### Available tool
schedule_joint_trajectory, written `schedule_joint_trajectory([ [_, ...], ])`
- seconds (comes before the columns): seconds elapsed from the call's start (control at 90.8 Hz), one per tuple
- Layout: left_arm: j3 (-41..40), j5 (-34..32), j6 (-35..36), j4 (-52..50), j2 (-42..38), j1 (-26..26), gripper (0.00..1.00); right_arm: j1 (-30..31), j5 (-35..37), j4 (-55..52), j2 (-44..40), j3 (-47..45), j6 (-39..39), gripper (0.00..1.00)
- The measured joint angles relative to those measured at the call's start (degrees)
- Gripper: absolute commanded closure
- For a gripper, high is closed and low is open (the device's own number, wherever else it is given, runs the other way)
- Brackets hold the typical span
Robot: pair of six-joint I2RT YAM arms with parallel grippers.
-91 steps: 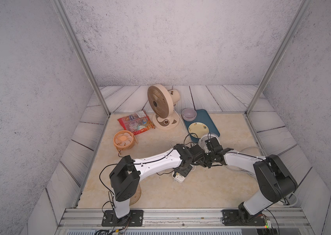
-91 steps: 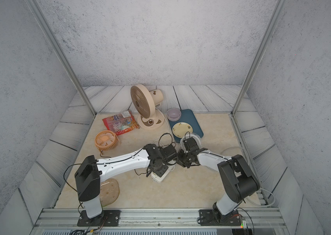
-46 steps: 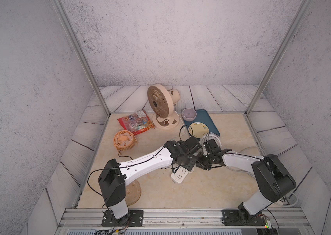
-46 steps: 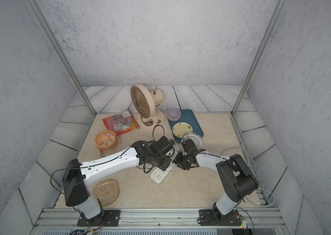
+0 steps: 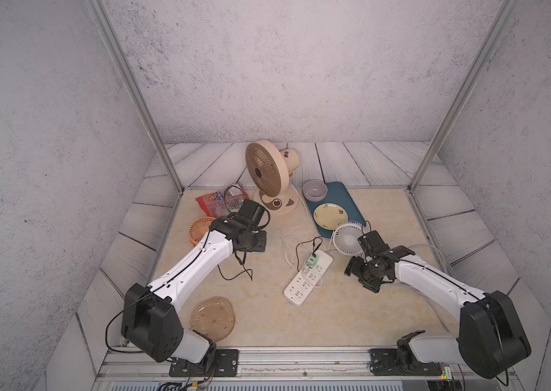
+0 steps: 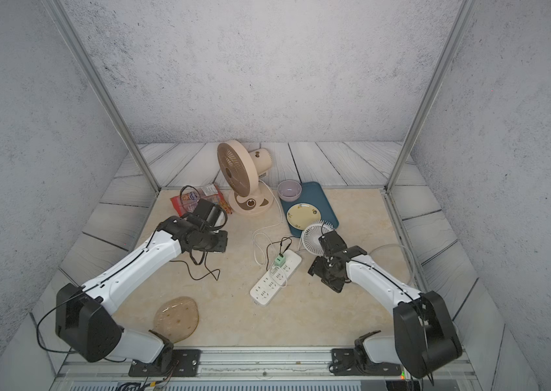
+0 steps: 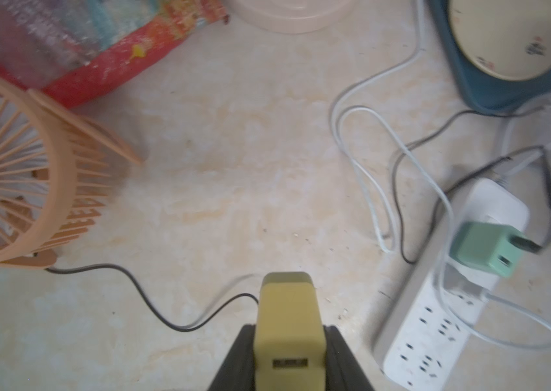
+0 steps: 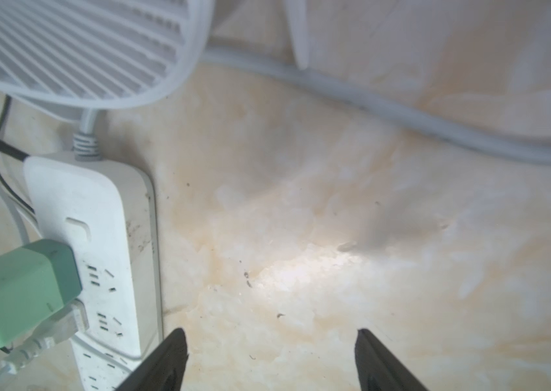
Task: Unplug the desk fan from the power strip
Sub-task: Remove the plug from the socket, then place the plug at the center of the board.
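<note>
While both arms were bunched together over the strip a second ago, they have since come apart. The left end effector (image 7: 287,326) is clamped on a yellow plug (image 7: 286,304) and has swung toward the left edge of the surface (image 5: 267,321). It now hangs near the orange fan (image 5: 199,231), and a thin black cord (image 7: 98,265) trails from the plug to that fan's foot. The right end effector (image 8: 269,342) was closed then. Now its fingers (image 8: 170,359) stand wide apart with only bare surface between them, and it has drawn back toward the right edge, just beside the power strip (image 5: 308,281).

That strip lies near the middle of the surface, set slantwise, its cabled end pointing toward the far right corner, close by a little white fan (image 5: 347,238). It's a long white bar with rounded ends, a bit scuffed, and most of its socket holes are bare. A green adapter (image 5: 311,260) sits in it near the cabled end with a black lead running off it. A white plug (image 8: 71,320) on a thin white cable sits in the socket next to that.
</note>
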Motion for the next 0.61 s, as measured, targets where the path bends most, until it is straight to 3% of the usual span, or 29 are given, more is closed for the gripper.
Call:
schedule_joint_trajectory([
  [0.198,-2.4,4.5,-3.0,5.4,6.3,13.7,1.00,-0.7,1.3,-2.3,-4.5,-0.6,0.0,0.21],
  [0.418,-3.0,8.1,-5.1,8.1,9.0,22.5,1.00,-0.9,2.6,-4.0,-7.5,-0.6,0.0,0.21],
  [0.495,-3.3,8.4,-5.2,8.6,9.5,24.3,0.89,-0.9,3.0,-4.1,-8.4,-0.6,0.0,0.21],
  [0.606,-4.0,8.3,-5.4,8.9,10.4,25.4,0.59,-1.0,3.2,-4.1,-9.0,-0.6,-0.1,0.21],
])
